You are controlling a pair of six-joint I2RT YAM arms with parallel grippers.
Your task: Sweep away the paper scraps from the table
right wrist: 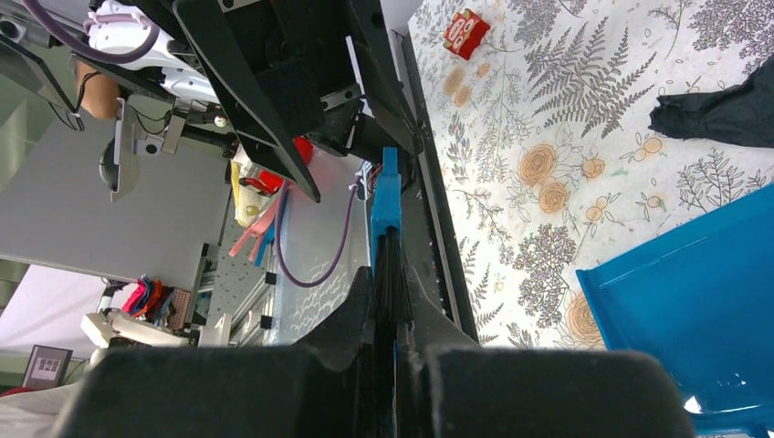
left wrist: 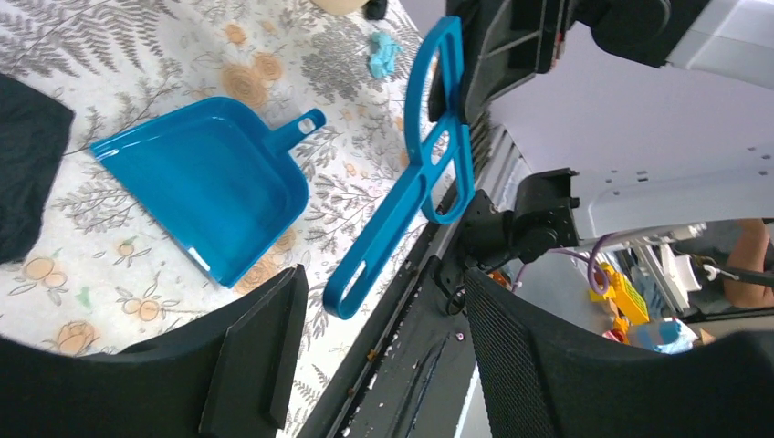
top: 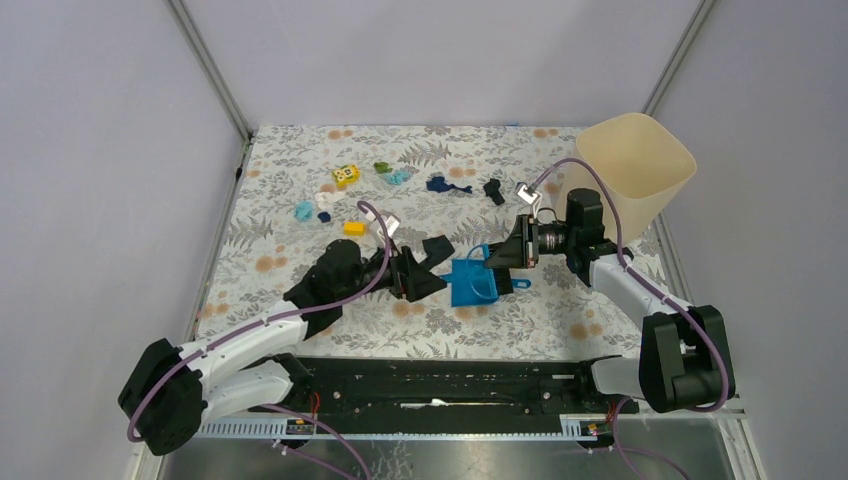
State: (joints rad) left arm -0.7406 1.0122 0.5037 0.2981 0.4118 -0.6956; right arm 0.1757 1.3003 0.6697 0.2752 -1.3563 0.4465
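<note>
Scraps of crumpled paper (top: 447, 185), navy, black, light blue and green, scattered over the far half of the white fern-printed table (top: 560, 310), well apart from the blue plastic dustpan (top: 472, 285) lying flat at mid-table. Right gripper (top: 503, 256) clamped tight on the head of the blue-handled, black-bristled brush (left wrist: 429, 173), tilted in the air above the pan. Left gripper (top: 428, 280) spread wide, gripping nothing, close to the pan's left side, near a larger black sheet (top: 437, 247).
</note>
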